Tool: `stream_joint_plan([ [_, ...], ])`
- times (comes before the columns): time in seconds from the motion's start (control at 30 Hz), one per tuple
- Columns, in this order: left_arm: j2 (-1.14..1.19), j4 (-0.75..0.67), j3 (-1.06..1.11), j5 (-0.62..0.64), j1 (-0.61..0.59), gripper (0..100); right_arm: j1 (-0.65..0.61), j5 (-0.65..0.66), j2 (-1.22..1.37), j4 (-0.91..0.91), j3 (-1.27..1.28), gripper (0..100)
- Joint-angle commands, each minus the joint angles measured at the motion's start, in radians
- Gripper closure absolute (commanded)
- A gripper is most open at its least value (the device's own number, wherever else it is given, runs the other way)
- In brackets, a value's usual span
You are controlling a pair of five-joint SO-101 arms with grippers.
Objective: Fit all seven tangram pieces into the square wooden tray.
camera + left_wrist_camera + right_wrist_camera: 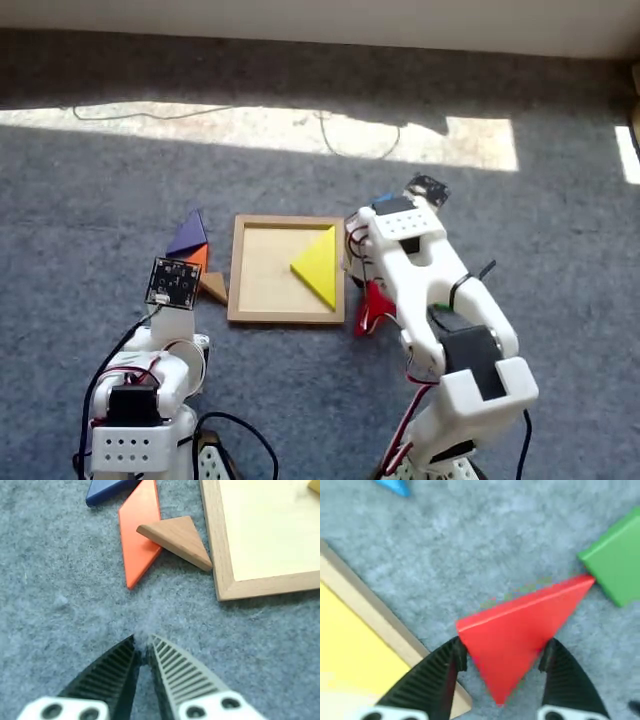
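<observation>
A flat red wooden triangle (517,630) is gripped just beside the square wooden tray (238,270).
Its edges are clasped between the right gripper's (503,652) half-spread fingers (435,675), seemingly for placing by the yellow triangle (318,265); the left gripper (145,652) is closed on nothing.

So the left arm (140,400) sits folded up low by the near left edge of the carpet (80,220), wrist aimed away from its base. The left tool (143,647) is pinched together, tips pretty much touching with nothing between them, pointing down at the carpet. The right arm (450,345) is stretched out further from the near right side, elbow bent, wrist tipped down. The right tool (501,652) has its two fingers (440,675) either side of a red triangle (520,625), each pressed against an edge of it.
</observation>
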Motion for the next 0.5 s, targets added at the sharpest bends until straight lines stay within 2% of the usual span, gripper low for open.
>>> stream_joint_plan([
  [0.0,-0.007,0.003,0.021,-0.005,0.004,99,0.016,0.077,-0.151,0.007,-0.047,81.0],
  [0.23,-0.007,0.003,0.021,-0.005,0.004,99,0.005,0.239,-0.239,0.007,-0.048,81.0],
  [0.47,-0.007,0.003,0.021,-0.005,0.004,99,-0.090,0.445,-0.243,0.007,-0.051,81.0],
])
